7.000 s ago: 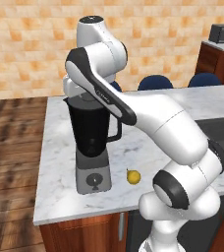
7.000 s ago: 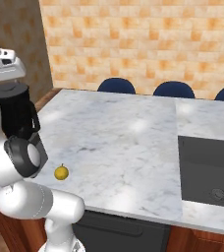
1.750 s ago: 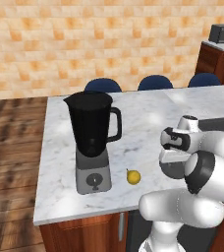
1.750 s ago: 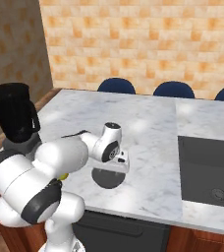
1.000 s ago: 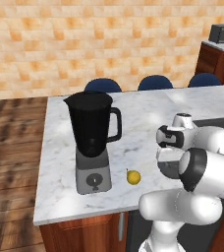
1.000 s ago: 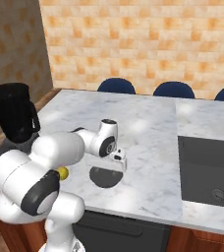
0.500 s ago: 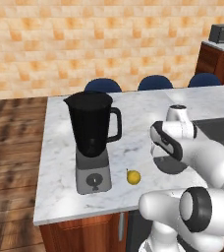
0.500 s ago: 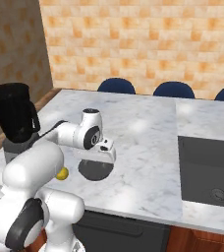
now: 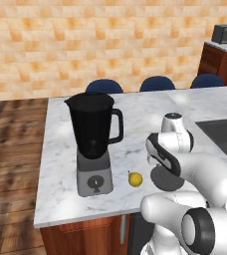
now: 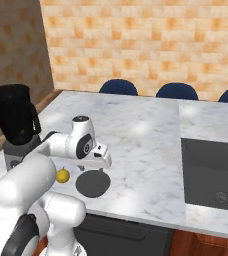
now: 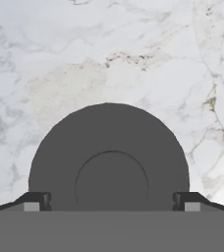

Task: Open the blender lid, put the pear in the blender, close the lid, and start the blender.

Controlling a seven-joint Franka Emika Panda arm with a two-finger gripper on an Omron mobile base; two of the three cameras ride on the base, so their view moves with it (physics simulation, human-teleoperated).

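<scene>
The blender (image 9: 93,144) stands upright near the left front corner of the marble surface (image 9: 140,112), its dark jar seated on the grey base with the round knob facing the front edge. The jar's rim is uncovered. The loop handle sits on the jar's right side in the left base view.

The blender lid (image 10: 92,183) lies flat on the surface, well to the right of the blender and close to the front edge. In the hand view the blender lid (image 11: 109,157) presents as a dark round disc with a smaller circle at its centre, resting on bare marble.

The pear (image 9: 135,179) rests on the surface between the blender base and the lid, apart from both. The right base view shows the pear (image 10: 62,175) just left of the lid, partly behind the arm's white shoulder. A sliver of yellow at the left edge of the hand view is consistent with it.

The hand (image 10: 103,162) hangs directly above the lid, pointing down. In the hand view its two dark fingertips (image 11: 35,201) stand spread, one at each side of the disc, with nothing held between them.

A dark sink (image 10: 213,177) is recessed in the surface at the right. Blue chairs (image 9: 158,83) line the far side, before an orange brick wall (image 9: 110,40).
</scene>
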